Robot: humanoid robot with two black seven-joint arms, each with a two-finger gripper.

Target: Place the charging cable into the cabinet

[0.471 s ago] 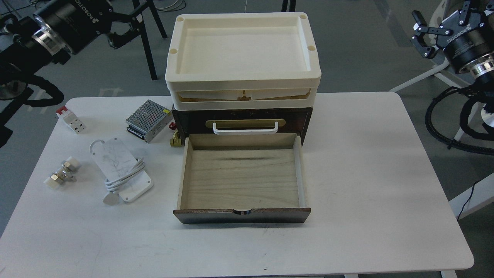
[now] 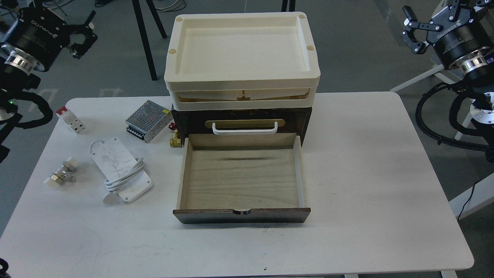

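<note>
White table, near edge bare. Cabinet sits mid-table; its lower drawer is pulled fully out toward the viewer, dark front panel nearest, light wood floor exposed, nothing inside.

From the drawer, at about 9 o'clock: charging cable, flat white block scuffed with grey marks, lying flat on the table, long axis tilted. Thick white cord wraps its middle; a round plug end rests on the table just beside its near corner. Close to the drawer's left wall but apart from it.

Further out at 9 o'clock, a small brass-and-white fitting, well apart from the cable.

At about 10 o'clock: perforated silver power-supply box, near the cabinet's left side. A small brass part sits against the cabinet's left front corner. Beyond, near the table's left rim, a white-and-red switch block.

Cabinet front: brass plate with white handle above the drawer opening. Two stacked cream trays on top, upper one empty.

Farthest, off the table: left gripper at 10 o'clock, fingers spread, empty. Right gripper at 2 o'clock, fingers parted, empty.
</note>
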